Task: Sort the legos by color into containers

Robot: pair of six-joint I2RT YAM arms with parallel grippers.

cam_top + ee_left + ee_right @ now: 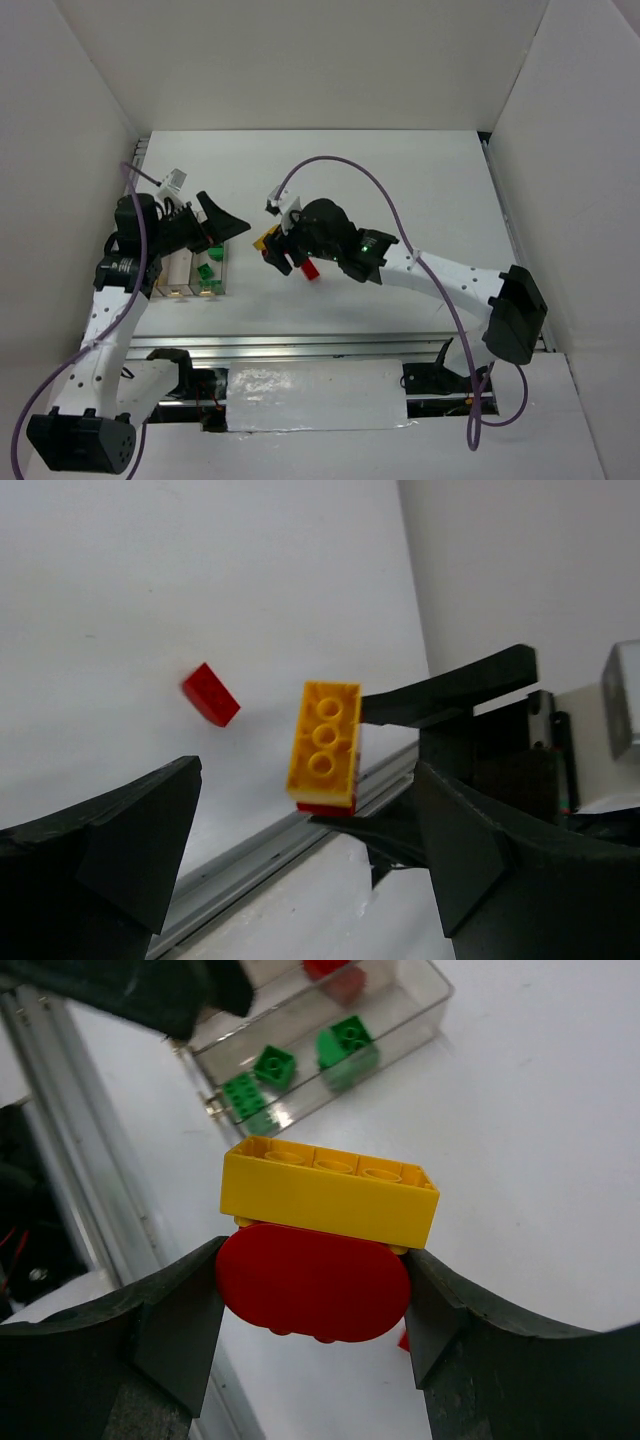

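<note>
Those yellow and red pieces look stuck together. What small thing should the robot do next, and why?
Probably bring the open left fingers around the yellow brick and close on it, so it can be pulled off. The right fingers clamp only the red rounded piece beneath it, and the two colours likely belong in different bins.

White table (pixel 400 180), white walls (pixel 300 60), metal rail (pixel 300 345)

White arm links (pixel 450 280), black joints (pixel 515 315), looping purple cables (pixel 375 190), green light (pixel 365 243)
</note>
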